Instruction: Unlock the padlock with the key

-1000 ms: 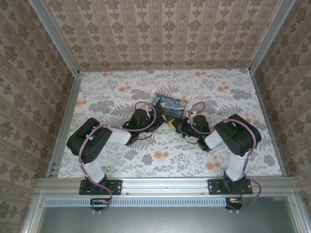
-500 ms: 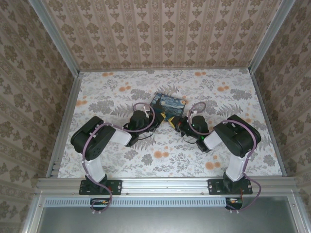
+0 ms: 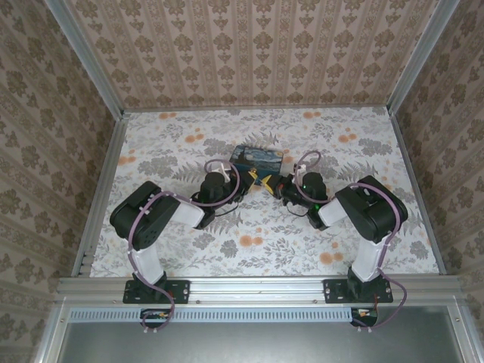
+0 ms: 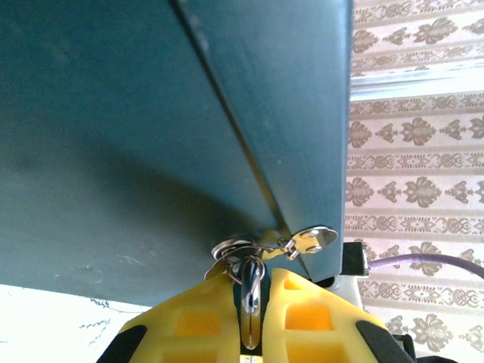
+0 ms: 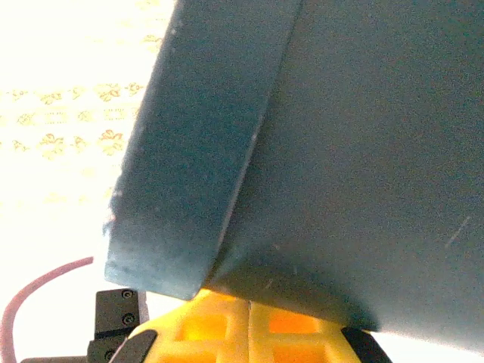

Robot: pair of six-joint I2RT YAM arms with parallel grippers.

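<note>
Yellow fingers [image 4: 302, 318] of your left gripper [image 4: 253, 283] are pressed almost together, and a slim metal piece [image 4: 250, 310] stands pinched in the slit between them. Just above their tips a small ring [image 4: 227, 248] and a shiny hasp plate [image 4: 314, 239] hang at the lower edge of the dark teal box [image 4: 113, 151], whose faces loom over the fingers. The padlock seems to sit in that little cluster of metal at the box edge, right at your left fingertips. The view is too close to tell whether the pinched piece is the key or part of the lock.

Your right gripper [image 5: 249, 306] is fully closed. Its two yellow fingers [image 5: 204, 325] meet along a thin seam with nothing visible between them, and their tips are up against the box's dark face, near one of its corners.

From above, you can see both arms reaching inward over the floral table [image 3: 174, 136]. Their grippers meet at the near side of the box, left from the left and right from the right. The box sits near the middle of the table with its painted face turned up and away from the arm bases.
</note>
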